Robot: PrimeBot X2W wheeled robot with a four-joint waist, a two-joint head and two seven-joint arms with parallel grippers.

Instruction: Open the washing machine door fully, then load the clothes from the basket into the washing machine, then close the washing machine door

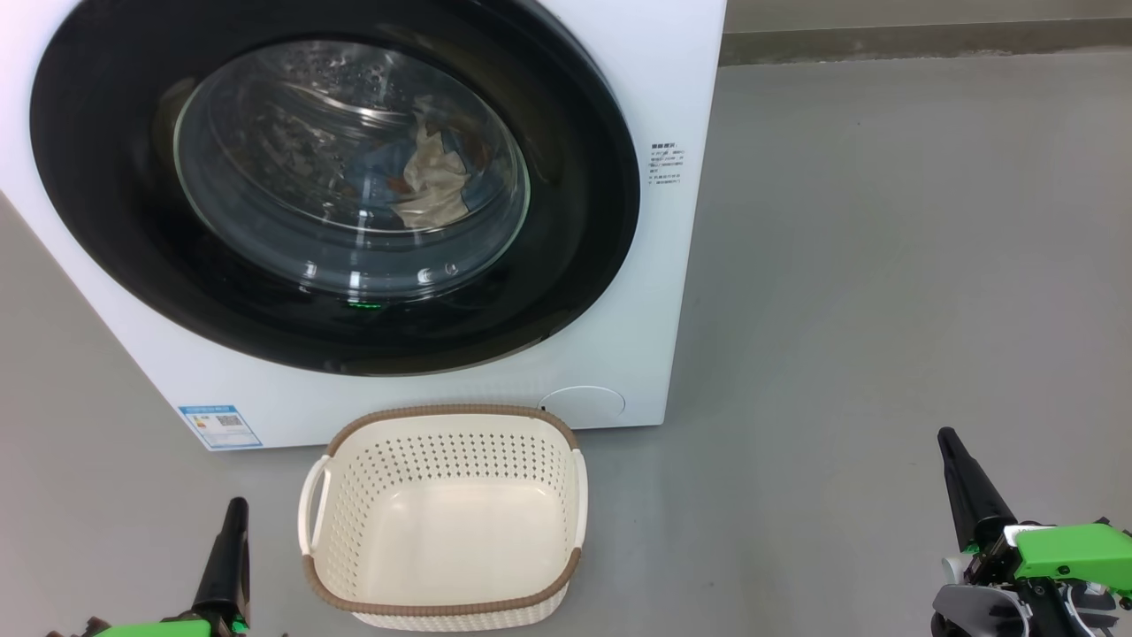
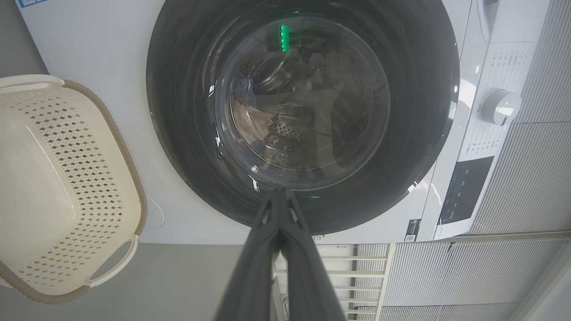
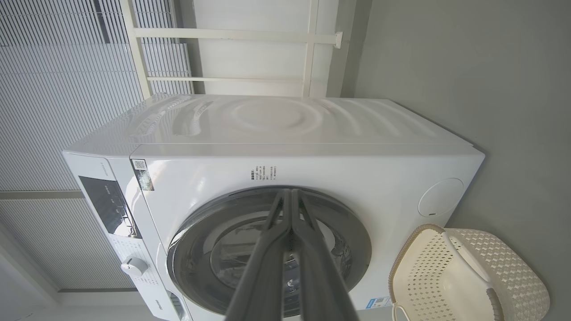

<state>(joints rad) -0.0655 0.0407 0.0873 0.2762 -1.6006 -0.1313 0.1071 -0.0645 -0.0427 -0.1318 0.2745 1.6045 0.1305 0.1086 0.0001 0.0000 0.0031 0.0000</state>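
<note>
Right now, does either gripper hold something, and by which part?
Nothing is held: the left gripper and the right gripper are both shut and empty.

The white washing machine (image 1: 681, 71) stands on the floor (image 1: 884, 265), its round glossy black door (image 1: 115, 177) shut. Behind the door's clear window, cream and blue clothes (image 1: 433, 186) lie inside. The cream perforated basket (image 1: 451, 411) sits upright and empty just before the machine's front.

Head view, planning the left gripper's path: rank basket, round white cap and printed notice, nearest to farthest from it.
1. basket, just right of the left gripper.
2. round white cap, low on the washing machine.
3. printed notice, higher, right of the washing machine door.
</note>
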